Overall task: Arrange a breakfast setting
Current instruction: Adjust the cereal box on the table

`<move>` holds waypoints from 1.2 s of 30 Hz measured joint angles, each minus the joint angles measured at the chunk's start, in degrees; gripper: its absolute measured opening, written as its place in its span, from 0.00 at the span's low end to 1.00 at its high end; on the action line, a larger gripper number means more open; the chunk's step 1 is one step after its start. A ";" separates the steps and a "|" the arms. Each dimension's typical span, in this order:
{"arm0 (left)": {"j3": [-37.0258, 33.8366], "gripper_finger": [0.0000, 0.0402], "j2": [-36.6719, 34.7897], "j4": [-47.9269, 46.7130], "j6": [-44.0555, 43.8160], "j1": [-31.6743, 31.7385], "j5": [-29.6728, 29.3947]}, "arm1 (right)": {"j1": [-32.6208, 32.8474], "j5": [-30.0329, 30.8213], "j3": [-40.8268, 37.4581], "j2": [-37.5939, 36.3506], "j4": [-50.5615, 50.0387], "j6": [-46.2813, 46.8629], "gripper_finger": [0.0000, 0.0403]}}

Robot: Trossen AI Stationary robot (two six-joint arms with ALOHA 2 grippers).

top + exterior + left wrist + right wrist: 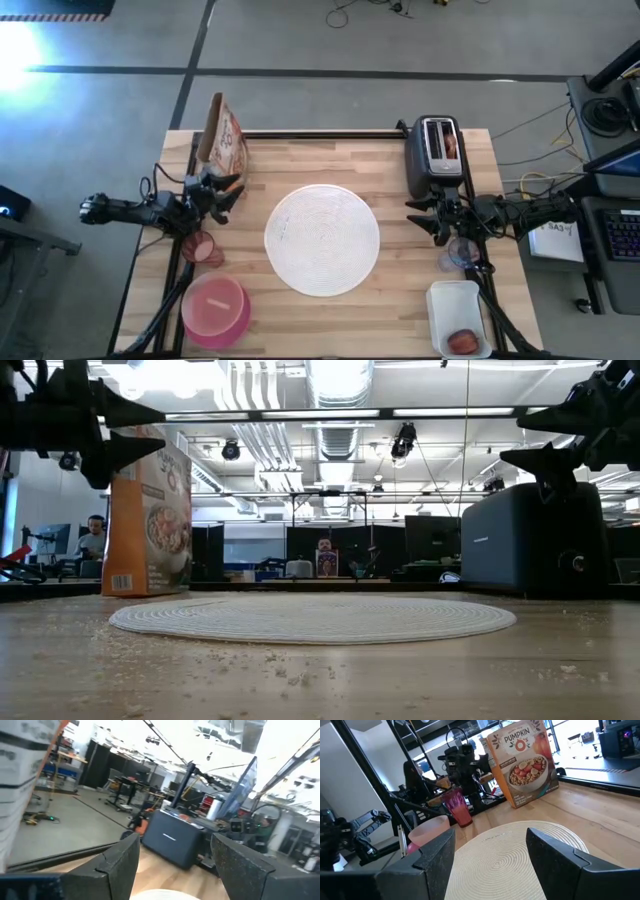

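The large round white placemat point(322, 240) lies flat at the table's middle, and shows in the low view point(312, 617) and the right wrist view point(520, 850). The pink tumbler point(205, 247) stands upright near the left edge. The magenta bowl point(215, 310) sits at the near left with a paler bowl point(427, 831) inside it. The clear cup point(462, 254) stands near the right edge. My left gripper point(232, 196) hovers open above the table left of the placemat. My right gripper point(418, 218) hovers open to the placemat's right. Nothing is between either gripper's fingers.
A cereal box point(222, 135) stands at the far left, and a black-and-silver toaster point(437, 155) at the far right has something reddish in a slot. A white tub point(460, 318) at the near right holds a reddish-brown food item point(463, 341). Crumbs lie along the near table edge.
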 joint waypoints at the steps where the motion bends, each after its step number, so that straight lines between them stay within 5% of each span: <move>1: 0.14 0.57 0.00 -0.07 -0.59 -0.02 0.41 | 0.01 0.01 0.00 0.00 0.00 0.00 0.58; 12: 14.38 0.57 8.68 -16.79 -6.30 0.00 -0.86 | 0.02 0.00 0.00 0.00 0.00 0.00 0.58; 23: 35.38 0.57 25.81 -56.12 -36.33 0.00 -1.68 | 0.00 0.02 0.00 0.00 0.00 0.00 0.58; 36: 53.94 0.57 42.57 -80.93 -43.93 0.00 7.28 | 0.00 0.00 0.00 0.00 0.00 0.00 0.58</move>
